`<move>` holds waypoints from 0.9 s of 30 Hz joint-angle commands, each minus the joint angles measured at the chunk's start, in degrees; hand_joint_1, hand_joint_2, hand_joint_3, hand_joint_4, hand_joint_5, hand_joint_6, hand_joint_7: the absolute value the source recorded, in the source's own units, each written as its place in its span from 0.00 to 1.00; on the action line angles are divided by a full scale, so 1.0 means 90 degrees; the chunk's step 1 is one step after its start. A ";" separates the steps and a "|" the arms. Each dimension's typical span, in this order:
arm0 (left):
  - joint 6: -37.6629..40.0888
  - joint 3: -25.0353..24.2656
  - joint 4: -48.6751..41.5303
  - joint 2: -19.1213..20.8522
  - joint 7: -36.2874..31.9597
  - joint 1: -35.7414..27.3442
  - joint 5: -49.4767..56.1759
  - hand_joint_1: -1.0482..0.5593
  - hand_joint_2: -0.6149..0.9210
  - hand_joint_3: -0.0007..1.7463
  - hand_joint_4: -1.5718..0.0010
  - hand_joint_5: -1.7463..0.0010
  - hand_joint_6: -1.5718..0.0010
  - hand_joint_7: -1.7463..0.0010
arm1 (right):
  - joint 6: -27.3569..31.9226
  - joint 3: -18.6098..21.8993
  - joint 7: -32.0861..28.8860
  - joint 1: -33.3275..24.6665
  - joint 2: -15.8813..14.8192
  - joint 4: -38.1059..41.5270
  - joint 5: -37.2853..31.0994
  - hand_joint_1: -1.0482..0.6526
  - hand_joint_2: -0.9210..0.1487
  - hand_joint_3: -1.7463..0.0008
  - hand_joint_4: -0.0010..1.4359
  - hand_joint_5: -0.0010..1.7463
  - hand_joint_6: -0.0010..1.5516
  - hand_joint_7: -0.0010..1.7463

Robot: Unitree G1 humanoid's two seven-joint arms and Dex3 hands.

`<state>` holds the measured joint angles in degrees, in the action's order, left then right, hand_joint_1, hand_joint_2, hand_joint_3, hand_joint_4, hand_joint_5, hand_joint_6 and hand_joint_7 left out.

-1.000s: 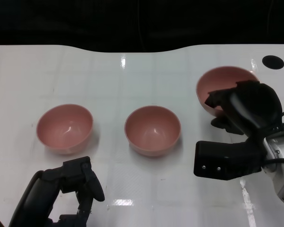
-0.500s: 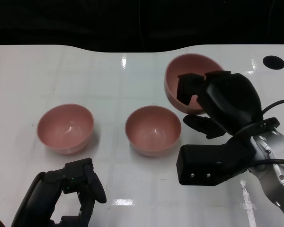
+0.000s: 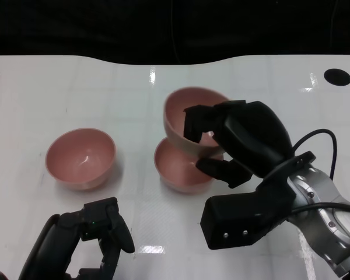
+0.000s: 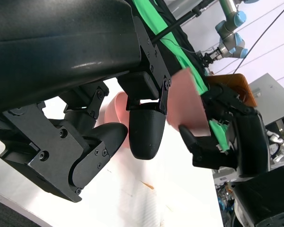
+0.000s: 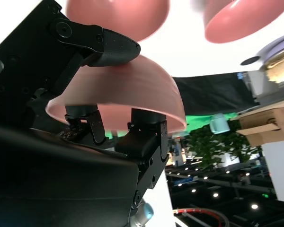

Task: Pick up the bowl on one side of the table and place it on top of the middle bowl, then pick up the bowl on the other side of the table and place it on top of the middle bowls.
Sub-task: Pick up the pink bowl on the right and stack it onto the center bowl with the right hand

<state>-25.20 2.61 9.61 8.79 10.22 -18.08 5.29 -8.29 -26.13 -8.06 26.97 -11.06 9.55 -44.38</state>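
Right hand (image 3: pixel 221 143) grips a pink bowl (image 3: pixel 184 114) by its rim, tilted, just above the middle bowl (image 3: pixel 178 169). Left hand (image 3: pixel 99 233) rests low and near, holding nothing, fingers closed. Another bowl (image 3: pixel 80 157) sits on the white worktop (image 3: pixel 76 87), left.

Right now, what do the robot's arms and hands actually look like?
Both hands, right hand and left hand, are matte black plastic with chunky jointed fingers and visible screws. The right forearm is silver metal, with a thin black cable looping beside it.

A robotics lab: another robot arm (image 4: pixel 229 19) stands beyond the white table (image 3: pixel 105 87).
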 commanded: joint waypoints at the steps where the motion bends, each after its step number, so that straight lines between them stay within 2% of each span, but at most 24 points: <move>1: 0.0016 0.0001 0.0097 0.0008 -0.0101 -0.0085 0.0072 0.59 0.61 0.83 0.47 0.01 0.48 0.14 | 0.0012 -0.0044 0.0196 0.0128 0.0041 0.0087 0.0027 0.49 0.57 0.31 0.70 1.00 0.70 0.30; 2: 0.0008 0.0004 0.0103 0.0007 -0.0101 -0.0089 0.0089 0.59 0.62 0.83 0.47 0.01 0.48 0.14 | -0.0021 -0.0075 0.0201 0.0142 0.0055 0.0171 0.0016 0.49 0.57 0.32 0.70 1.00 0.73 0.30; 3: -0.0003 0.0011 0.0110 0.0006 -0.0100 -0.0092 0.0104 0.59 0.62 0.83 0.47 0.00 0.48 0.14 | -0.0080 -0.0097 0.0169 0.0155 0.0071 0.0280 0.0020 0.48 0.57 0.32 0.69 1.00 0.73 0.36; 4: -0.0012 0.0017 0.0116 0.0002 -0.0101 -0.0098 0.0118 0.59 0.63 0.82 0.48 0.00 0.49 0.14 | -0.0129 -0.0114 0.0142 0.0166 0.0082 0.0366 0.0029 0.47 0.57 0.32 0.70 1.00 0.69 0.50; 6: -0.0013 0.0033 0.0137 -0.0008 -0.0102 -0.0111 0.0142 0.59 0.63 0.81 0.48 0.01 0.49 0.14 | -0.0244 -0.0151 0.0086 0.0190 0.0112 0.0550 0.0039 0.47 0.58 0.30 0.70 1.00 0.63 0.64; 8: 0.0003 0.0046 0.0164 -0.0017 -0.0109 -0.0127 0.0166 0.59 0.63 0.81 0.48 0.00 0.49 0.14 | -0.0323 -0.0171 0.0088 0.0203 0.0156 0.0711 0.0064 0.47 0.60 0.25 0.70 1.00 0.54 0.88; 10: 0.0057 0.0057 0.0207 -0.0031 -0.0116 -0.0151 0.0165 0.59 0.63 0.81 0.48 0.00 0.49 0.14 | -0.0372 -0.0198 0.0078 0.0228 0.0197 0.0870 0.0046 0.48 0.60 0.23 0.70 1.00 0.50 0.98; 16: 0.0027 0.0083 0.0235 -0.0020 -0.0163 -0.0181 0.0217 0.59 0.63 0.81 0.47 0.00 0.49 0.14 | -0.0478 -0.0306 -0.0002 0.0336 0.0232 0.1258 -0.0044 0.49 0.59 0.23 0.70 1.00 0.48 1.00; 20: -0.0001 0.0129 0.0245 -0.0033 -0.0194 -0.0201 0.0249 0.58 0.64 0.81 0.47 0.00 0.49 0.14 | -0.0486 -0.0435 -0.0122 0.0435 0.0325 0.1795 -0.0108 0.49 0.53 0.29 0.68 1.00 0.44 1.00; 25: 0.0058 0.0164 0.0294 -0.0062 -0.0246 -0.0244 0.0311 0.58 0.64 0.80 0.46 0.00 0.49 0.14 | -0.0689 -0.0474 -0.0313 0.0505 0.0400 0.2235 -0.0085 0.50 0.51 0.32 0.67 1.00 0.44 1.00; 26: 0.0078 0.0165 0.0308 -0.0069 -0.0254 -0.0252 0.0327 0.57 0.64 0.80 0.46 0.00 0.48 0.14 | -0.0736 -0.0480 -0.0356 0.0522 0.0410 0.2314 -0.0089 0.49 0.49 0.37 0.64 1.00 0.50 0.76; 27: 0.0108 0.0172 0.0333 -0.0074 -0.0244 -0.0266 0.0316 0.57 0.64 0.80 0.46 0.00 0.48 0.14 | -0.0791 -0.0492 -0.0369 0.0545 0.0412 0.2395 -0.0086 0.49 0.48 0.40 0.63 1.00 0.54 0.64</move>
<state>-24.82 4.15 11.88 8.06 8.76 -19.88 8.02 -14.56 -30.31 -10.62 30.37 -7.19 30.22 -45.43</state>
